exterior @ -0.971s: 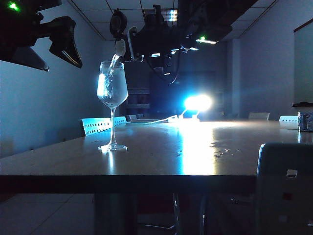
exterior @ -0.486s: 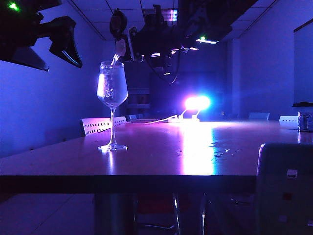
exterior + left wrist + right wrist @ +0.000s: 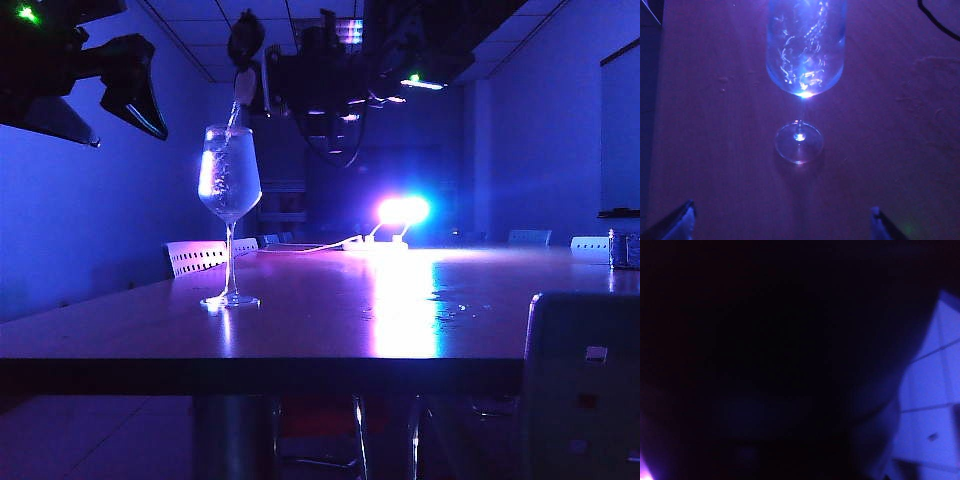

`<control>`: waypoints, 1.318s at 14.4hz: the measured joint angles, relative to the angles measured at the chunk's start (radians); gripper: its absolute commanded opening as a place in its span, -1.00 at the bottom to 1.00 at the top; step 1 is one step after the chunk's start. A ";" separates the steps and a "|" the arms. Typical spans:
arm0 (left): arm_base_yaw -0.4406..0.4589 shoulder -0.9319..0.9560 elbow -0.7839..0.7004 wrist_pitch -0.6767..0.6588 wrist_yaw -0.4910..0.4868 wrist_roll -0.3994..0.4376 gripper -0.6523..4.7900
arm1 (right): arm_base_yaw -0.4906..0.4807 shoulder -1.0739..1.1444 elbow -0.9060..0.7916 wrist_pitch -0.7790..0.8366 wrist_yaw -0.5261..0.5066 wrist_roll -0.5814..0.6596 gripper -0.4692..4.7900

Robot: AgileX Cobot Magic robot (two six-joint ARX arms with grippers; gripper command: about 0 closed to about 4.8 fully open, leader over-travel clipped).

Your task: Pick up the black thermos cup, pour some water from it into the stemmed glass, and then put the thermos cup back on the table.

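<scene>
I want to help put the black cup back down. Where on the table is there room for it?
The table is bare from the stemmed glass across to the wet specks, and in front of the glass. It is crowded above the glass: the right end effector holds the black thermos cup tipped there, and the open left end effector hangs beside the bowl.

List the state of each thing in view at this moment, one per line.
stemmed glass: upright on the table, bowl mostly full.
black thermos cup: tipped above the glass, water streaming in.
right gripper: holding the cup.
left gripper: open, empty, raised beside the glass.
table: some wet spots.
</scene>
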 measured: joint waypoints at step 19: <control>0.000 -0.047 0.000 -0.042 0.000 0.000 1.00 | 0.003 -0.034 0.000 -0.141 0.408 1.462 -0.19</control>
